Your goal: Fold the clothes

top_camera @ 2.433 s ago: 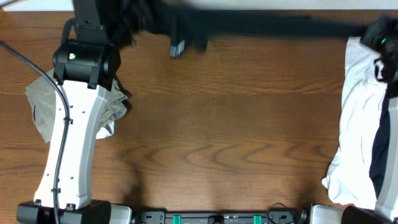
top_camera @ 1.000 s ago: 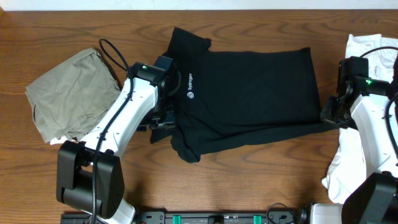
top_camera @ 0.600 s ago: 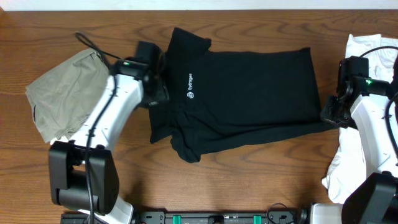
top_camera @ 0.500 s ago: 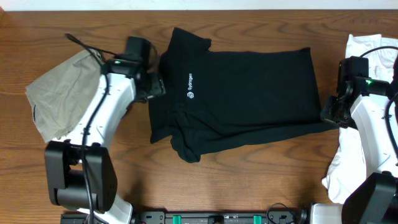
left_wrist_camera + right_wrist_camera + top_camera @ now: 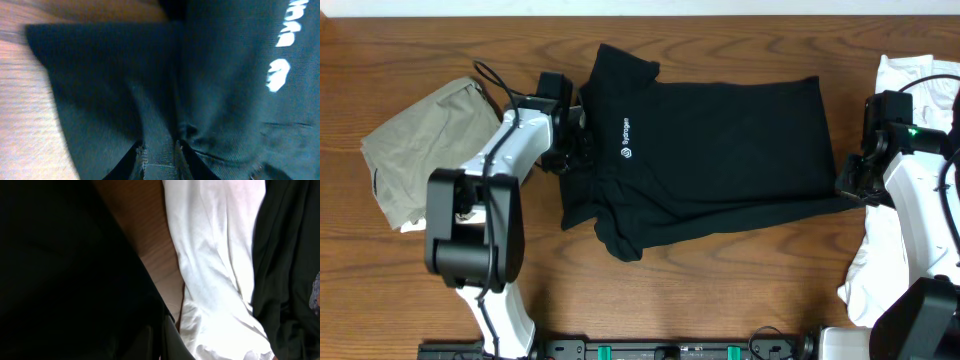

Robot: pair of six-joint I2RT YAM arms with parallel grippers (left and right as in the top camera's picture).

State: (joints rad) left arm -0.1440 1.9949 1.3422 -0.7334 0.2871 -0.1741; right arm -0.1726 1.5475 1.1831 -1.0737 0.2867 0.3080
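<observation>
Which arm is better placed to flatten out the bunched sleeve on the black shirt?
Left. The left claw pinches the shirt right beside that sleeve; the right claw grips the near hem corner.

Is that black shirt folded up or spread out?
Mostly spread out: the black shirt lies flat, logo up, with only one near corner bunched.

The shirt (image 5: 720,150) lies spread across the middle of the table (image 5: 720,300), nearer the far edge, with its collar end to the left. A crumpled garment (image 5: 430,150) lies toward the left edge, and a heap of garments (image 5: 890,250) lies along the right edge. The left claw (image 5: 582,150) is at the shirt's left side, the right claw (image 5: 845,185) at its near right corner.
</observation>
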